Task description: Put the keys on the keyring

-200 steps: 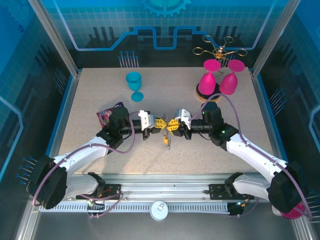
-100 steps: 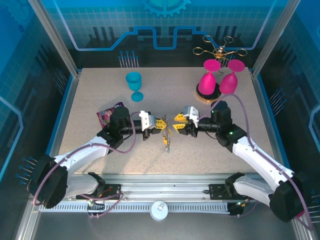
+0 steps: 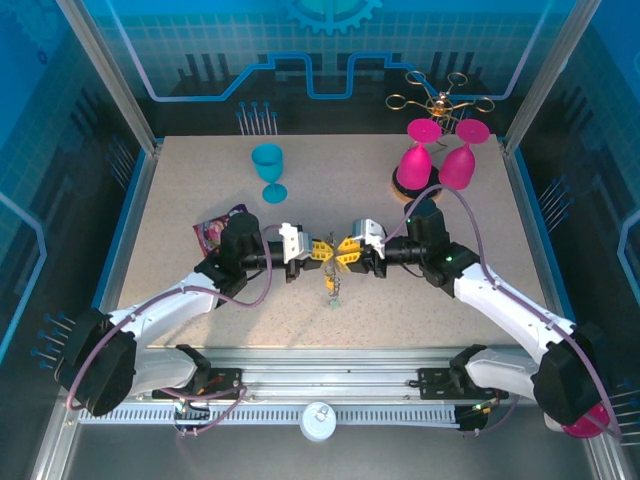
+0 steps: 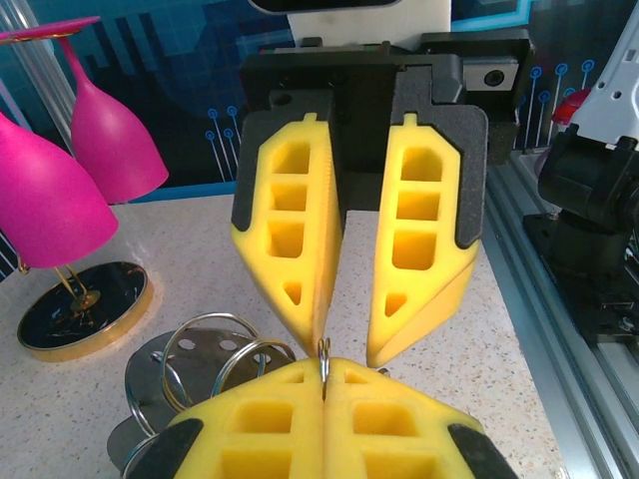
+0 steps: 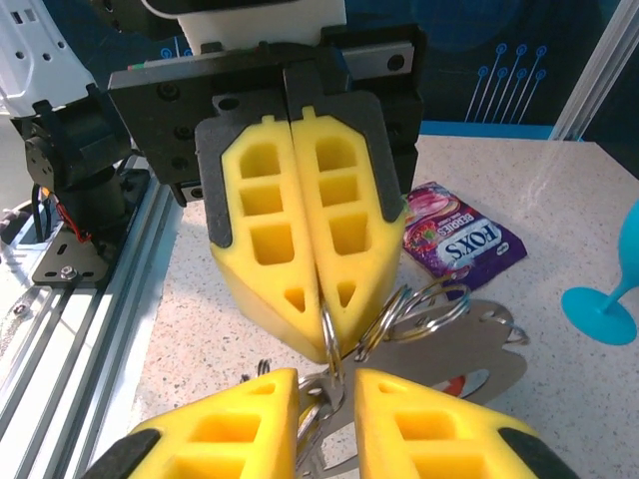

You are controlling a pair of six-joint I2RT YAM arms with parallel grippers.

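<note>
L hand (image 3: 320, 248) horiz., clamped on keyring (image 4: 324, 351); R hand (image 3: 346, 250) faces it tip-to-tip, fingers apart, above counter (image 3: 200, 190).

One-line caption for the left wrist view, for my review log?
Left gripper shut on the keyring wire, right gripper open facing it, pink glasses behind.

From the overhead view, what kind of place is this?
Probably a lab robot test cell, not a home. Metal frame posts and blue printed panels box in a speckled table; the left arm and right arm are bolted to a rail at its near edge.
</note>
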